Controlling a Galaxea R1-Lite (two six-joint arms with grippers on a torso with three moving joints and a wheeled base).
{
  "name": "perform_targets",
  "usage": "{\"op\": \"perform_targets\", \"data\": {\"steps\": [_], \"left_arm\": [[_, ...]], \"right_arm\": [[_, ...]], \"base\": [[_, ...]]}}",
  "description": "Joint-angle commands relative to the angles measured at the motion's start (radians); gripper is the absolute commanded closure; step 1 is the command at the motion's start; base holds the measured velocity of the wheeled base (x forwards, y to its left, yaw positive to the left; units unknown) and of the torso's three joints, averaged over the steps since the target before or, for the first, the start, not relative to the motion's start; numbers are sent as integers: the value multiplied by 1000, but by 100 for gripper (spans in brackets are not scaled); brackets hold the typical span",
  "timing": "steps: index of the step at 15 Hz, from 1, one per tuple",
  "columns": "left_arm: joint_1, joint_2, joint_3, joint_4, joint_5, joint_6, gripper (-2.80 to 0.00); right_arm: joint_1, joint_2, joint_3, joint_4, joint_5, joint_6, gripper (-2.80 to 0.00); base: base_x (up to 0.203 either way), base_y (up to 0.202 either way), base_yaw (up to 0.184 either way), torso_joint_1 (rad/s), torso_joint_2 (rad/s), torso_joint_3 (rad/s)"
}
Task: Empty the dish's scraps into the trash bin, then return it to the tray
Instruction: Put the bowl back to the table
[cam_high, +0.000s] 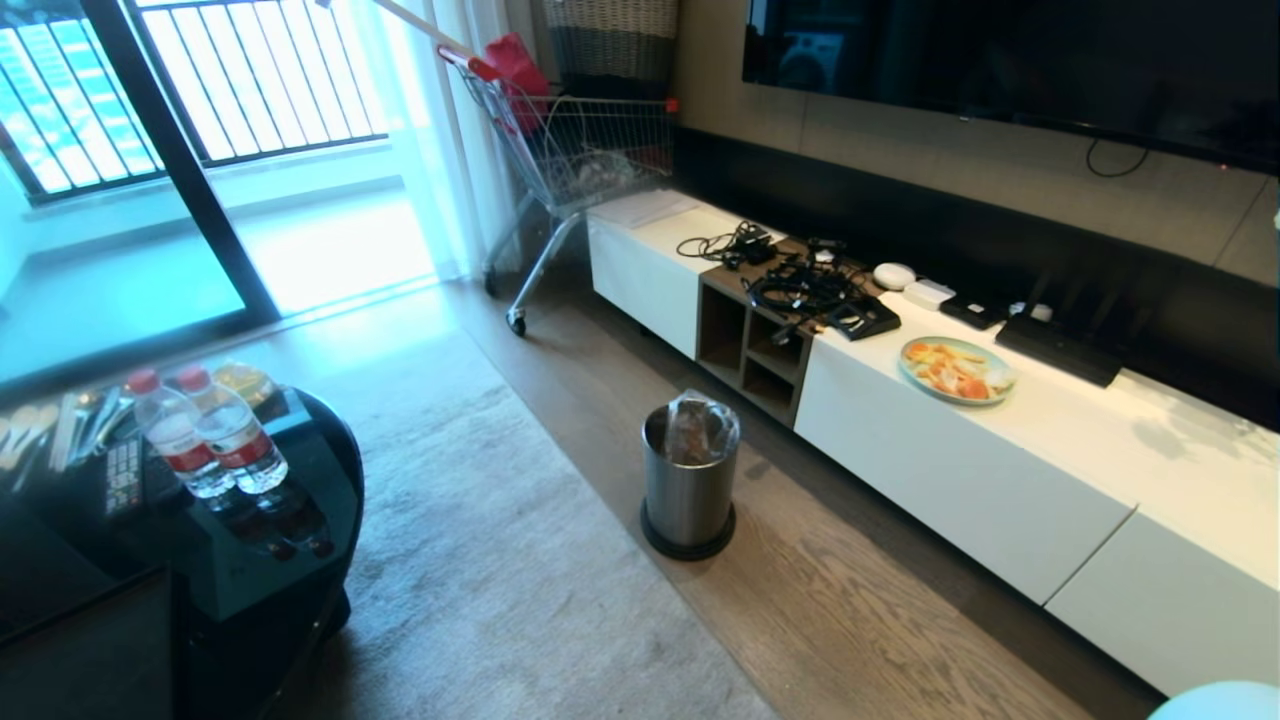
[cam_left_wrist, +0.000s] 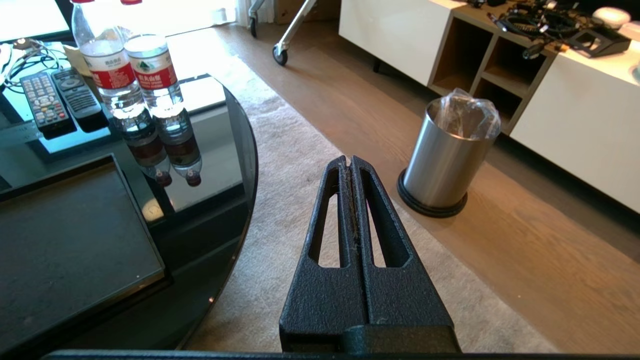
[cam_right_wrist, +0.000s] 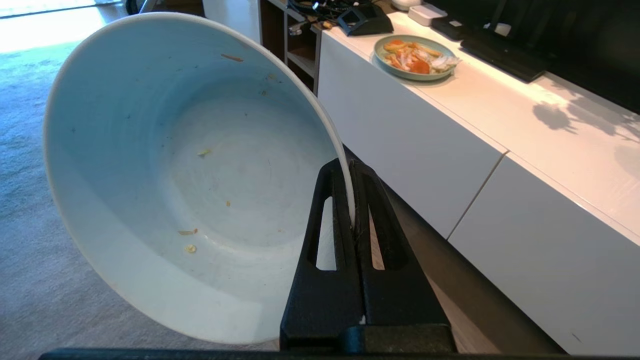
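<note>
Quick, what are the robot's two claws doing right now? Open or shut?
Left gripper: shut, holding nothing, above the rug.
Right gripper: shut on the rim of the white bowl, which is nearly empty.

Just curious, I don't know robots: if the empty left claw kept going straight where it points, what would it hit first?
Probably the grey rug on the floor. The shut left gripper points between the black table and the trash bin; depth is hard to judge.

Open wood floor rings the trash bin (cam_high: 688, 480). The white cabinet (cam_high: 960, 470) walls off its two o'clock side; the round black table (cam_high: 330, 470), carrying two water bottles (cam_high: 205, 430), blocks nine o'clock.
</note>
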Motion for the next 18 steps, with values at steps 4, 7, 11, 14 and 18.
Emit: {"op": "perform_targets", "data": {"steps": [4, 7, 11, 14, 18], "left_arm": [[0, 0, 0, 0, 1, -1, 0], [0, 0, 0, 0, 1, -1, 0], [0, 0, 0, 0, 1, -1, 0], [0, 0, 0, 0, 1, -1, 0], [0, 0, 0, 0, 1, -1, 0]], "right_arm": [[0, 1, 0, 0, 0, -1, 0], [0, 1, 0, 0, 0, 0, 0], [0, 1, 0, -1, 0, 4, 0], [0, 1, 0, -3, -1, 31, 0], [0, 1, 0, -4, -1, 45, 0]], "base": [[0, 0, 0, 0, 0, 0], [0, 0, 0, 0, 0, 0], [0, 0, 0, 0, 0, 0], [0, 0, 0, 0, 0, 0], [1, -8, 133, -1, 5, 1]]}}
